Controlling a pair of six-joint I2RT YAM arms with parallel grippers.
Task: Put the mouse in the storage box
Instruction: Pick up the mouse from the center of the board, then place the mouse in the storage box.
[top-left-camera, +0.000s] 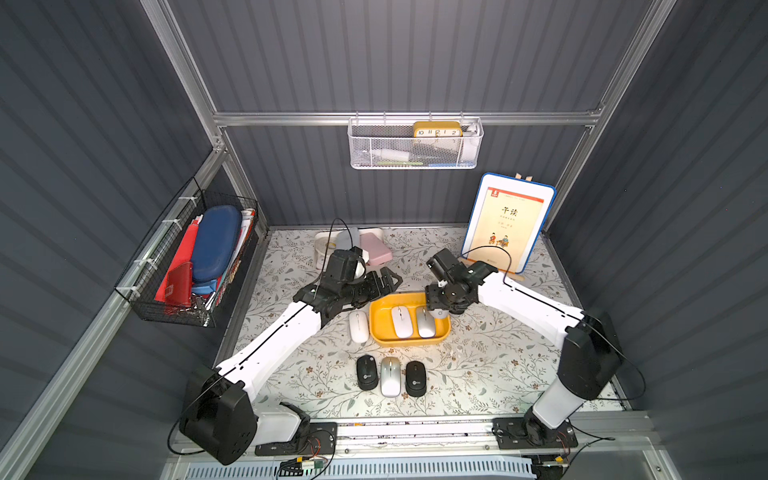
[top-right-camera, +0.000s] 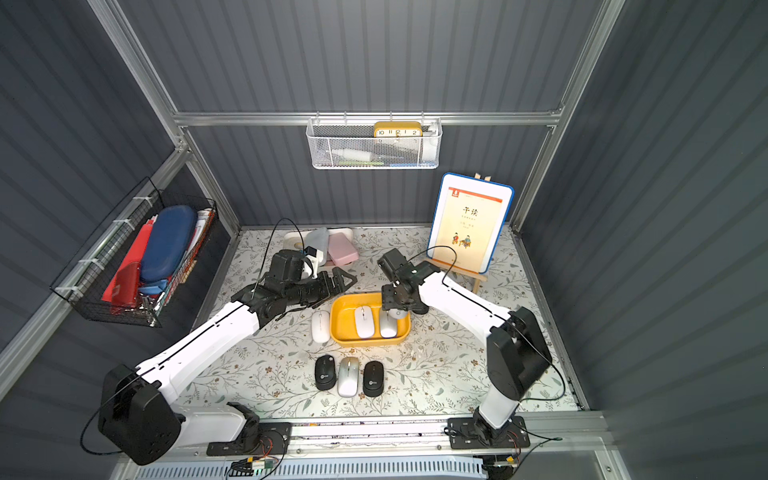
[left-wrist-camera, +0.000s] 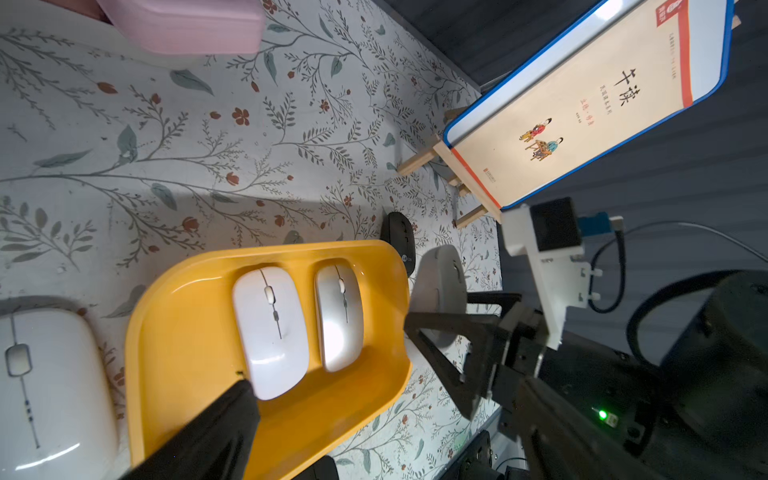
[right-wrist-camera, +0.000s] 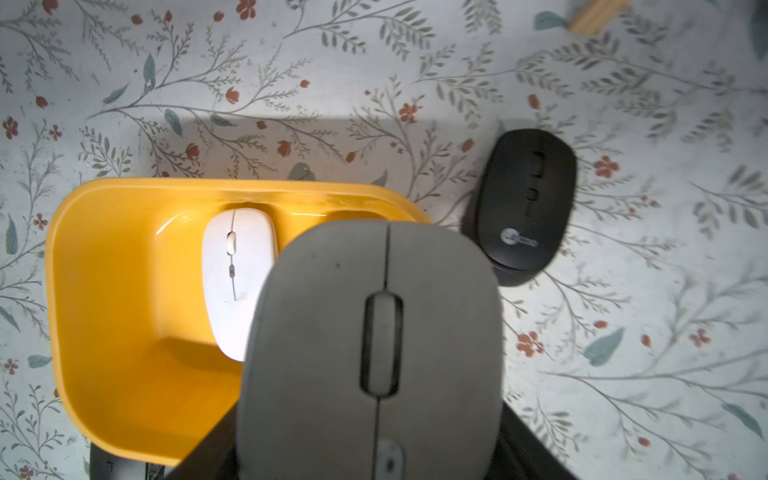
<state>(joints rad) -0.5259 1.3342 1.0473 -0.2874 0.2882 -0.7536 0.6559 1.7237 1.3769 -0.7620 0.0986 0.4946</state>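
While a white mouse (top-left-camera: 401, 321) and a silver mouse (top-left-camera: 425, 322) lie inside the storage box (top-left-camera: 407, 341), I hold the grey mouse (right-wrist-camera: 374, 353) clamped in the right gripper (top-left-camera: 439, 307) above that box's rim, seemingly to clear it, with the left gripper (top-left-camera: 384, 286) spread wide beside the box's far corner.

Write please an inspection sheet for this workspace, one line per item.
Surface: flowered cover, flat.
Job's things: yellow box holds a white mouse and a silver mouse; grey mouse held above its rim; second white mouse, row of three mice and black mouse lie on the cover.
Clutter: pink case and book on stand at the back.
Grippers: left gripper jaws open, empty; right gripper jaws shut on the grey mouse.
Cables: black cable loops above each wrist.
Surroundings: white mesh basket, black wire basket on the walls.
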